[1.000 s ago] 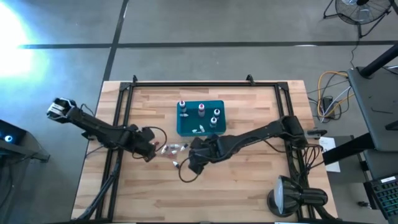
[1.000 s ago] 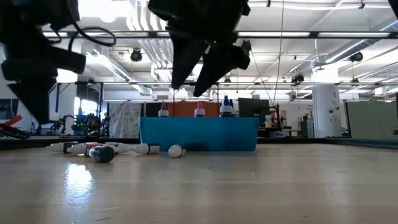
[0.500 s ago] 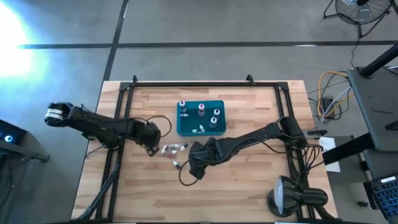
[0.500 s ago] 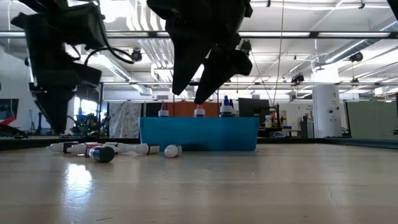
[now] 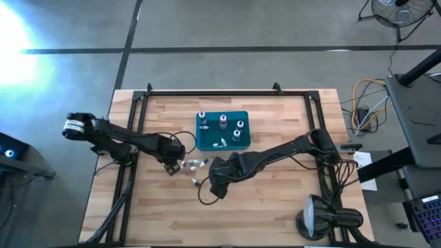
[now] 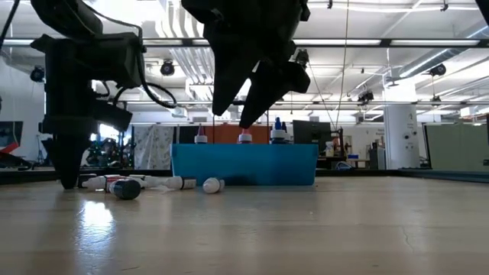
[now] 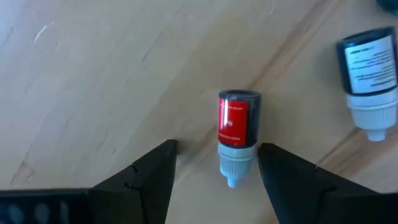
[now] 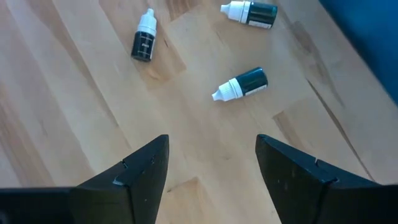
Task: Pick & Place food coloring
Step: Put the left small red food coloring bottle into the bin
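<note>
The left gripper (image 7: 214,165) hangs low over the worktop (image 5: 275,207), its jaws spread wide and empty, and the red bottle (image 7: 236,134) of food coloring lies flat on the wood right between them. In the left wrist view the bottle's long axis runs along the reach of the fingers, white tip pointing back toward the wrist and dark end pointing away, so the jaws stand on either side of its round body and could close across its narrow width. The tip sits about level with the fingertips while most of the body lies just ahead of them, so I judge a short push forward and down is needed before closing. A 2nd bottle with a white label (image 7: 368,78) lies near, off to one side and clear of the jaws. The right gripper (image 8: 211,165) hovers higher with jaws parted and holding nothing; 3 loose bottles lie well ahead of it, the nearest a dark green bottle (image 8: 241,84) lying slantwise. Seen from above, the loose bottles lie scattered just in front of the teal bin (image 5: 222,129), where several bottles already stand. The left arm is plainly the nearer one to the red bottle.
</note>
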`<state>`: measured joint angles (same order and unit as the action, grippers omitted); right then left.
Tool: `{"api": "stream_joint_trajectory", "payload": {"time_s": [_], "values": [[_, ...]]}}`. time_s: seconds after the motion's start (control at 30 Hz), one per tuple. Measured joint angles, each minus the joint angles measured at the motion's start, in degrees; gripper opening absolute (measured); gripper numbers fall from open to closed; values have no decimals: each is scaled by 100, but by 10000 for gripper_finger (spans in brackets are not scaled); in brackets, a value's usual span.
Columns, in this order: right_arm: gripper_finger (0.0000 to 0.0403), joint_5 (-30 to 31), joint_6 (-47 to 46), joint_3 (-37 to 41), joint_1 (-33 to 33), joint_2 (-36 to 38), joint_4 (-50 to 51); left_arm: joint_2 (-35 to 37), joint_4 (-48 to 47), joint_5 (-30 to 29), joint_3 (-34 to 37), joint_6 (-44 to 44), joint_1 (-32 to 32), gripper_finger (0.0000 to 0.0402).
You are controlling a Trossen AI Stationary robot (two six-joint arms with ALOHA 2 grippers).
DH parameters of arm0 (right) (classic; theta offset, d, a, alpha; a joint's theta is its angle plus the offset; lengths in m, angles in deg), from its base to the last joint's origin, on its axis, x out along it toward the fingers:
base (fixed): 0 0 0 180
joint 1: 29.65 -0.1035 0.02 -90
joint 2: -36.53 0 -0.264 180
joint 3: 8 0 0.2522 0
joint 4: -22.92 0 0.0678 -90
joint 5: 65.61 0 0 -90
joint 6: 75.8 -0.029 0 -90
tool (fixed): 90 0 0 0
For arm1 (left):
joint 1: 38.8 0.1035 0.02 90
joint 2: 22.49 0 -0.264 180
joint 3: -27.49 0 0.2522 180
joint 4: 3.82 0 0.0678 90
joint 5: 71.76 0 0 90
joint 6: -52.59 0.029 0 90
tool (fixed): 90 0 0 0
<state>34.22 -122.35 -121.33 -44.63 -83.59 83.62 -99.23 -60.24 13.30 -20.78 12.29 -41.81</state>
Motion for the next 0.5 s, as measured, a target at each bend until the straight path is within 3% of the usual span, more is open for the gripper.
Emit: {"api": "stream_joint_trajectory", "payload": {"time_s": [0.13,0.5], "values": [[233,2,-1,0,0,0,18,-204,43,-31,-55,30,-93,188],[233,22,44,0,4,0,59,-573,88,-296,-272,248,-167,80]]}}
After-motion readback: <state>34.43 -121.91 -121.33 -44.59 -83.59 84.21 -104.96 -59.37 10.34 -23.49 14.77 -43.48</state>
